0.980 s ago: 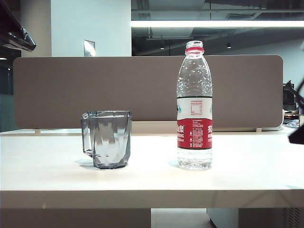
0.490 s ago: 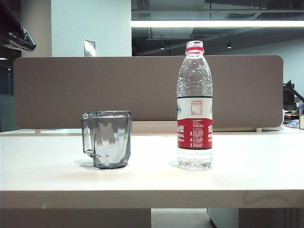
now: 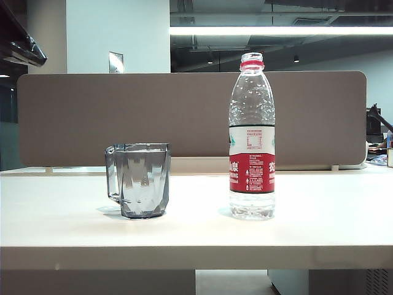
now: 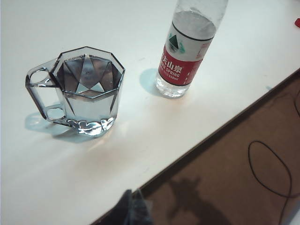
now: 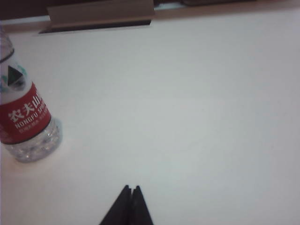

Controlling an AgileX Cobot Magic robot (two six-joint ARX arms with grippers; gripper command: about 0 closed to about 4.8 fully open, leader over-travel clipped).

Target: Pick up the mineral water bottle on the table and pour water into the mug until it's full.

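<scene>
Currently tall clear plastic bottle (image 3: 252, 138) upright, uncapped, at 3 o'clock of smoky grey faceted mug (image 3: 139, 180), apart; mug apparently full. Right gripper (image 5: 129, 190) closed, empty, over cream table (image 3: 196, 227); left gripper (image 4: 133, 199) seemingly closed, empty, beyond table edge.

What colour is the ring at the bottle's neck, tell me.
Red. The mineral water bottle shows its neck ring best in the exterior view.

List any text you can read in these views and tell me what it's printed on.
"NONGFU SP…" under three large white Chinese characters: red label band of the mineral water bottle, right wrist view.
"…SPRING": same label, left wrist view.
Fine print and the small box on the label, exterior view: too small to read.
Mug, table, wall plaque: no legible text.
</scene>
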